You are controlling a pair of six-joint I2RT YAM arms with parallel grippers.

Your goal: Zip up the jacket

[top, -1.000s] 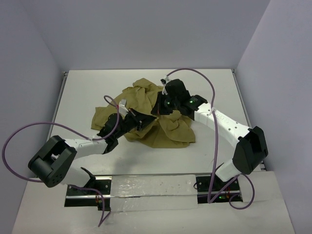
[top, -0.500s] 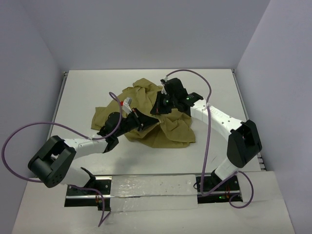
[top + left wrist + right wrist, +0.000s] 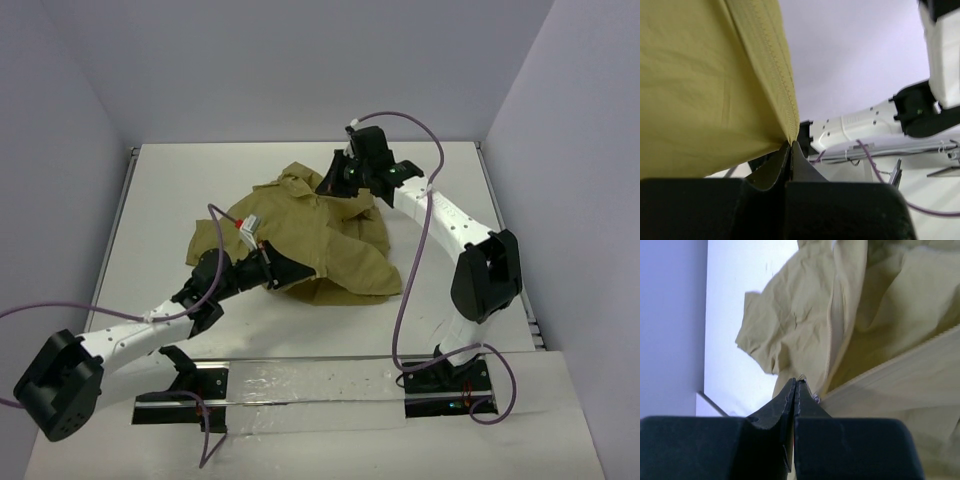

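the jacket [image 3: 320, 240] lies crumpled in the middle of the table [image 3: 170, 190], a little toward the far side, with one stretch of cloth drawn taut between my two grippers. my left gripper [image 3: 292, 272] is at the jacket's near left edge, high over the table. in my left wrist view the fingers are clenched flat together on a stitched hem, and the cloth goes up from the tips and fills the left half of the view. my right gripper [image 3: 332, 183] is at the far end of the jacket, right of centre. its fingers are pressed tight together too, the tips pinching the cloth's edge. a small metal bit shows just beside the tips, too small for me to tell what it is. beyond them the jacket spreads in creased folds over the white table.
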